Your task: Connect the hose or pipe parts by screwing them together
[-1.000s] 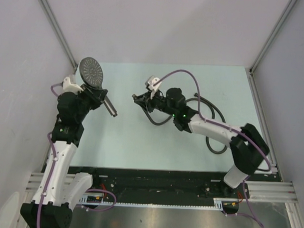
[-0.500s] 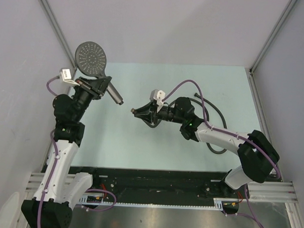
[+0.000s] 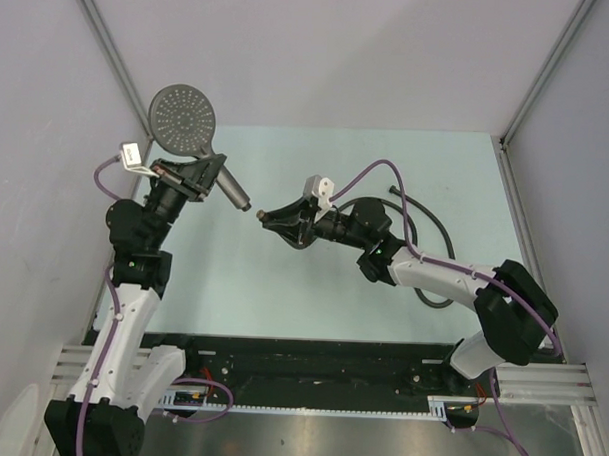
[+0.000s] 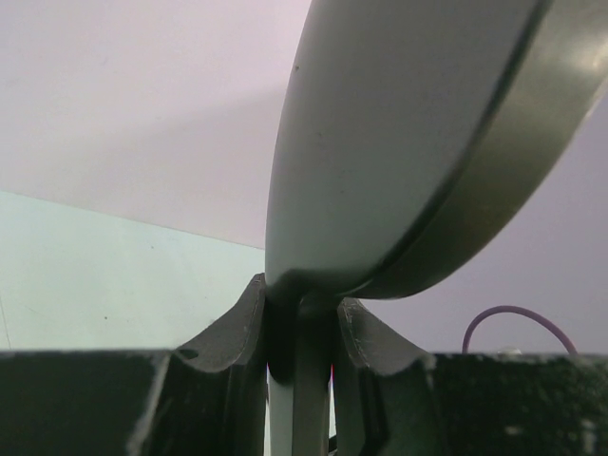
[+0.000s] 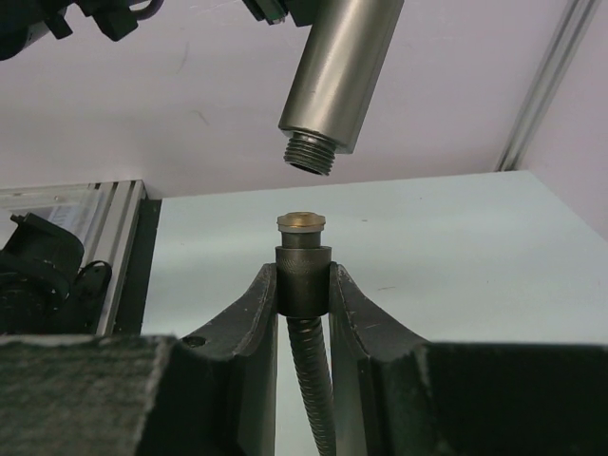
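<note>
A pale green table (image 3: 282, 287) sits between plain grey walls (image 3: 340, 59) framed by aluminium posts (image 3: 110, 51).

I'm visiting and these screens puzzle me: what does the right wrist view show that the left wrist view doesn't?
Right wrist only: the hose clamped in the right end effector, a threaded end above it, not touching. Left wrist only: the left end effector gripping a neck below a smooth round back. Both: the shower head, table, wall.
</note>
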